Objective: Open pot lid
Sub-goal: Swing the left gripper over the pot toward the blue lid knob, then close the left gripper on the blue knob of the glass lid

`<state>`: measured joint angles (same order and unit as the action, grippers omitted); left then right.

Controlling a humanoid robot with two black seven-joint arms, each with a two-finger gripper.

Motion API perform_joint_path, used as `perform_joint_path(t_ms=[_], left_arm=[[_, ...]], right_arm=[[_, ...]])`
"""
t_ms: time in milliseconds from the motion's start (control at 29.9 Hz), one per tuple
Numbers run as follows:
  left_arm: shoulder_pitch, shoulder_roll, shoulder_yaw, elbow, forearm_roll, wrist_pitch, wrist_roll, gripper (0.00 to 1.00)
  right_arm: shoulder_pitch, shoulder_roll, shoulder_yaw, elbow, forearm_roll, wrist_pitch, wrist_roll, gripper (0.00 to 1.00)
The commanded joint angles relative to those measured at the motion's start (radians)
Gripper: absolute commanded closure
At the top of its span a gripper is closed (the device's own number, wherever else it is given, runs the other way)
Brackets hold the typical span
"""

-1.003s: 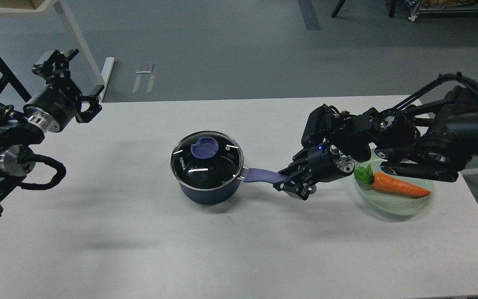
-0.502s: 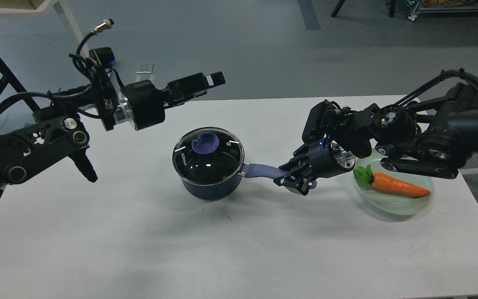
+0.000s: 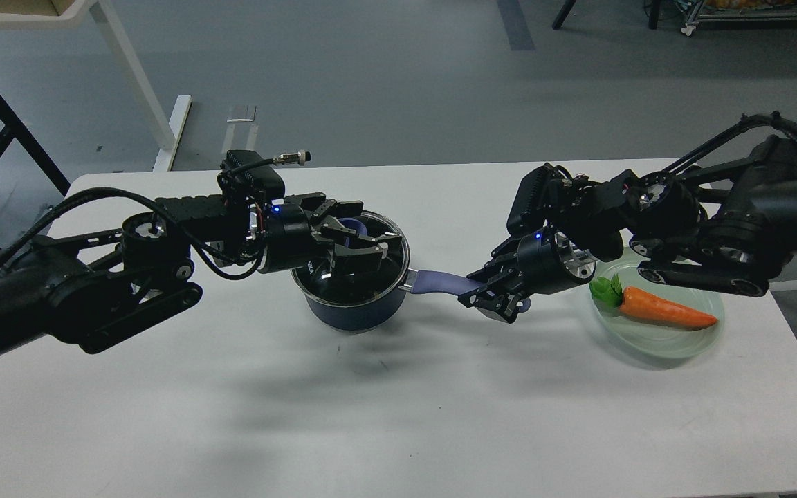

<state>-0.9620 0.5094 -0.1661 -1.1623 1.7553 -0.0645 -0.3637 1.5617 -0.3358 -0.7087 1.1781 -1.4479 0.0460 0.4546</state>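
Now reaching: left pincer [image 3: 360,238] spread open over glass lid's blue knob [image 3: 350,225]; right pincer [image 3: 487,296] clenched on dark blue pot's handle [image 3: 440,282]. Next: close, lift straight.

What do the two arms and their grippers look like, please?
Both arms are black, built of thick rounded segments with silver metal rings at some joints. Loose black cables run along them. A small blue light glows near each wrist. The left gripper and right gripper have black angular fingers.

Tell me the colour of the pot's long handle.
The pot handle is a muted purple-blue, seen in the head view, with the right gripper closed on its far end.
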Motion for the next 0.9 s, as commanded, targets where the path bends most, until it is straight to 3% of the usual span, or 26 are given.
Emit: perform_joint_path(t_ms=[0, 869], left_arm=[[-0.001, 0.0, 0.008, 0.027, 0.006, 0.006, 0.0, 0.01], [-0.014, -0.002, 0.134, 0.061, 0.073, 0.115, -0.004, 0.01]], right_arm=[[-0.002, 0.001, 0.0, 0.0, 0.001, 0.0, 0.001, 0.77], [-0.003, 0.0, -0.002, -0.002, 0.001, 0.0, 0.001, 0.77]])
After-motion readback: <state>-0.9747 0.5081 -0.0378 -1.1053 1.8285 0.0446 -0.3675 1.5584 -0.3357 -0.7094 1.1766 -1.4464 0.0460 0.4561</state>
